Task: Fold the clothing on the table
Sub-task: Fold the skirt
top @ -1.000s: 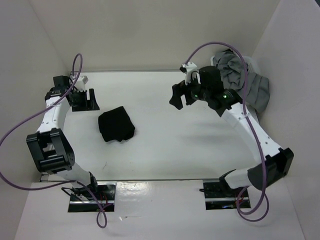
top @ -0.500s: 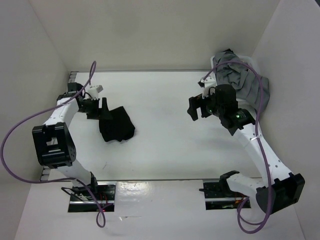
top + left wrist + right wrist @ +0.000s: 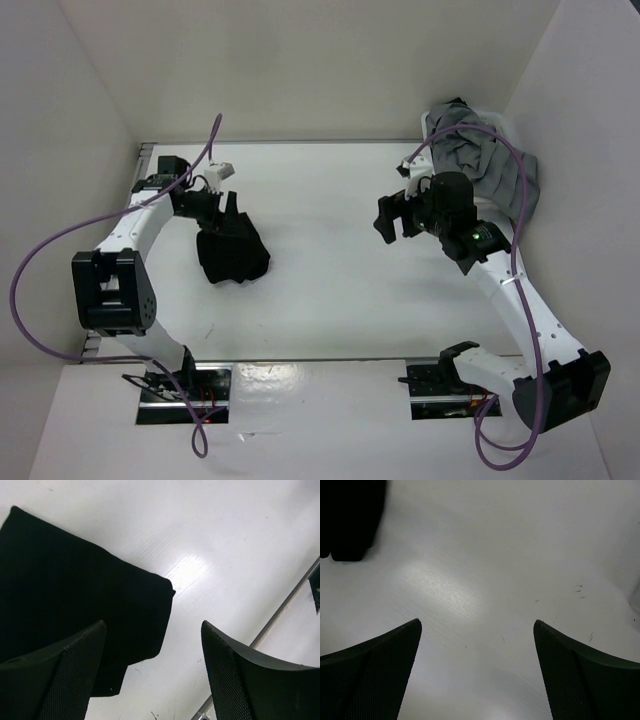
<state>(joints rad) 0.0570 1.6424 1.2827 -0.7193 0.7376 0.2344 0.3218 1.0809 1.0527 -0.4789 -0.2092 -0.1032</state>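
The clothing (image 3: 235, 255) lies beneath the spread left hand (image 3: 228, 215); right hand (image 3: 392, 220) hovers spread.

Bright, even overhead light fills the white enclosure. Shadows on the table (image 3: 330, 290) are faint and soft. Both wrist views show a glare patch on it, and the black clothing (image 3: 232, 255) reads as featureless.

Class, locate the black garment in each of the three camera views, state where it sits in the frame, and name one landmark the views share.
Top external: the clothing lies left of centre on the table.
Left wrist: the clothing fills the upper left and middle.
Right wrist: a black patch, most likely the clothing, sits in the top left corner.
Shared landmark: the white table surface under it.
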